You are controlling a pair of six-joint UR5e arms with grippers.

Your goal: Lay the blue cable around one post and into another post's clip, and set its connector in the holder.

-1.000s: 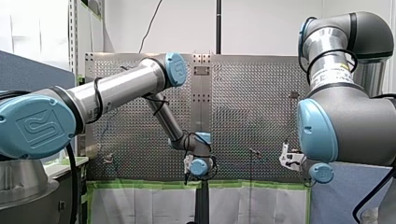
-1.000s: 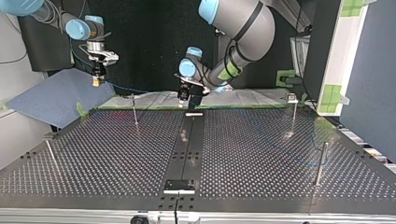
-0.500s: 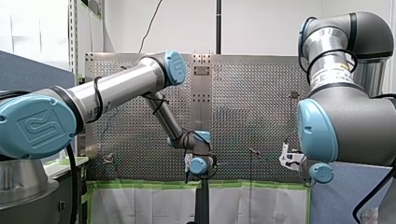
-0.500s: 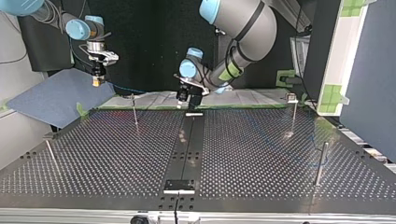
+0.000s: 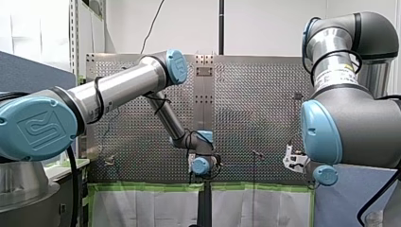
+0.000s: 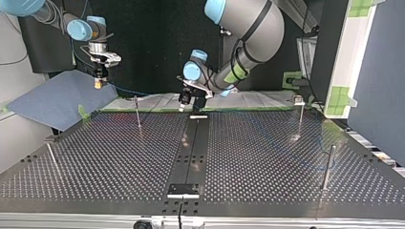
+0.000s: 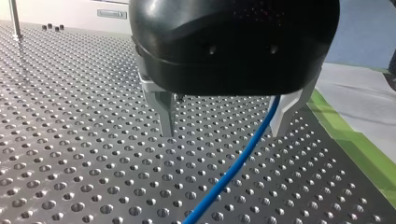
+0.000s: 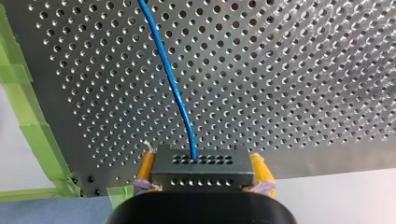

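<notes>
Blue cable [image 7: 233, 164] between spread fingers [image 7: 166, 112] of my left gripper [image 7: 223, 133], connector [image 8: 202, 163] clenched in my right gripper [image 8: 204, 170].

Four cameras: two wide ones facing each other across the perforated table [image 5: 246, 118], two close ones on the wrists.

You get the front view from between the shoulders of the left arm [image 5: 118, 90] and right arm [image 5: 350, 123]. The top view faces back, high, from the far edge, sharing table and arms, sides crossed. The wrist views look along the left gripper [image 7: 222, 133] and the right gripper [image 8: 203, 164], close over the holes, the connector [image 8: 203, 175] right at the lens. Both catch the blue cable [image 8: 173, 88].
</notes>
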